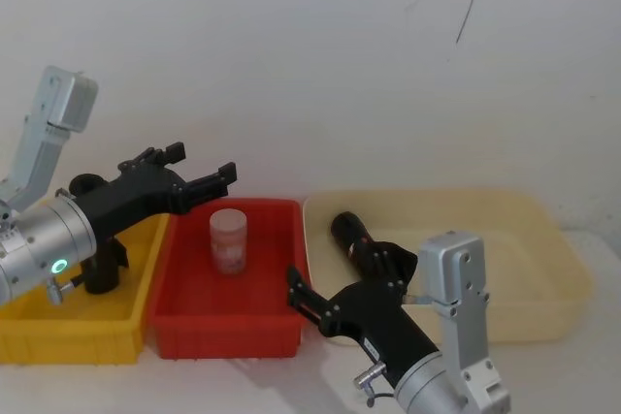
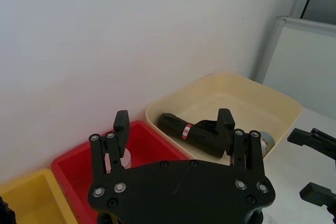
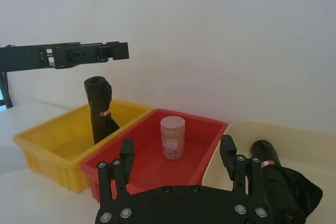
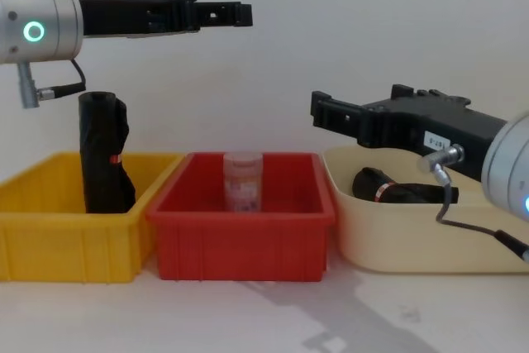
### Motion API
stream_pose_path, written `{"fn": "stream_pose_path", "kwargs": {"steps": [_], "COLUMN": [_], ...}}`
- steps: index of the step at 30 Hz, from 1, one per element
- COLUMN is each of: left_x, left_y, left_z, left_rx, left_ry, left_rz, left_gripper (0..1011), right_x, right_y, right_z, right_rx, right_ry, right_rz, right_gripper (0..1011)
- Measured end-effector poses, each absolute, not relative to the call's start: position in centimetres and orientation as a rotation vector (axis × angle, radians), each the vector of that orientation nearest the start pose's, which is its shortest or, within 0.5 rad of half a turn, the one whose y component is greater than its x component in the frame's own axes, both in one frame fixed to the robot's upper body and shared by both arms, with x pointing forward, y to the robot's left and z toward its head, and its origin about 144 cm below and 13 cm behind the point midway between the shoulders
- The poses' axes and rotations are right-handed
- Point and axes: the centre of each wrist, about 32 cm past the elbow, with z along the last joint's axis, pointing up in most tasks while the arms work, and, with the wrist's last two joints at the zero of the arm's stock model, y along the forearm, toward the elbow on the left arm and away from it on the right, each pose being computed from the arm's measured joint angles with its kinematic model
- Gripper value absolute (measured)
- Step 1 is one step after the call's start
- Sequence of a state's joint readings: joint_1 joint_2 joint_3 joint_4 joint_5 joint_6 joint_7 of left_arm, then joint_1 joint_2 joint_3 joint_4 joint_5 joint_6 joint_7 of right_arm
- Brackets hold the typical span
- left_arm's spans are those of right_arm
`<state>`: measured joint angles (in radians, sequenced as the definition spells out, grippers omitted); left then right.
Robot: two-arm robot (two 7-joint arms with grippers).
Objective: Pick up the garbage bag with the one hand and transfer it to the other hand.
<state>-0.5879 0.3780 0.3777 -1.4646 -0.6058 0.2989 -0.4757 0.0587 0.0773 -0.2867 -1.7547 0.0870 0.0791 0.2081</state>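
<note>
The garbage bag (image 2: 194, 134) is a smooth black roll with a red-and-white band, lying in the cream tray (image 1: 543, 239); it also shows as the garbage bag (image 1: 351, 232) and the garbage bag (image 4: 388, 190). My left gripper (image 1: 206, 174), on the green-ringed arm, is open and held high over the yellow and red bins, far from the bag. It also appears as the left gripper (image 4: 221, 12) and the left gripper (image 2: 174, 116). My right gripper (image 1: 340, 283), on the blue-ringed arm, hovers open near the cream tray's front left corner, above the bag, touching nothing. It also appears as the right gripper (image 3: 177, 144).
A red bin (image 1: 194, 327) holds a clear jar (image 1: 229, 239). The yellow bin (image 4: 50, 237) holds a lumpier black roll (image 4: 104, 155) standing upright. A grey round object (image 2: 266, 141) lies in the cream tray. A white wall stands close behind the bins.
</note>
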Motion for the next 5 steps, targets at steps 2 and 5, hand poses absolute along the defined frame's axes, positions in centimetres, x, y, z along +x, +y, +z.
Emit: {"fn": "stream_pose_path", "kwargs": {"steps": [2,5], "left_x": [57.98,57.99], "left_y": [23.8,23.79], "left_z": [131.2,131.17], "left_rx": [-0.062,-0.062], "left_ry": [0.02,0.02], "left_rz": [0.751,0.75], "left_gripper": [1001,1002], "right_x": [45.62,45.55], "right_y": [-15.38,-15.35], "right_z": [121.19,121.18], "right_rx": [0.104,0.104], "right_ry": [-0.102,-0.102], "right_rz": [-1.057,-1.053], "right_gripper": [1000,1000]}}
